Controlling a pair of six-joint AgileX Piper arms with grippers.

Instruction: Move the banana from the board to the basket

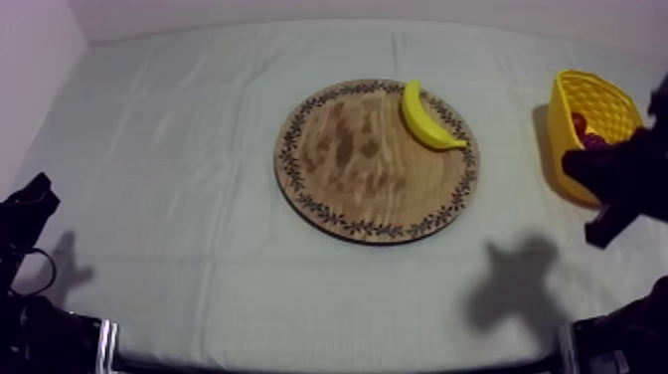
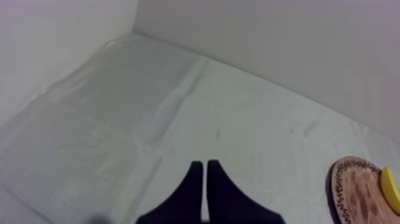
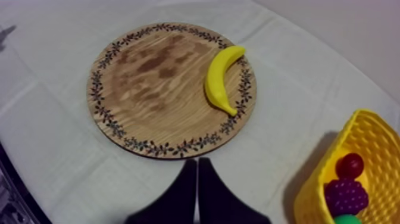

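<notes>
The yellow banana (image 1: pixel 427 119) lies on the right part of the round wooden board (image 1: pixel 358 159), close to its patterned rim. The yellow basket (image 1: pixel 594 99) stands at the table's right edge. My right gripper (image 3: pixel 197 165) is shut on nothing and hangs above the cloth between the board (image 3: pixel 149 89) and the basket (image 3: pixel 363 140), short of the banana (image 3: pixel 219 80). My left gripper (image 2: pixel 204 170) is shut too, low at the left side of the table, far from the board (image 2: pixel 357 193) and the banana (image 2: pixel 390 186).
Inside the basket lie a small red fruit (image 3: pixel 350 165), a bunch of grapes (image 3: pixel 345 196) and something green (image 3: pixel 347 219). The right arm (image 1: pixel 631 174) covers the basket's near side in the top view. Bare cloth surrounds the board.
</notes>
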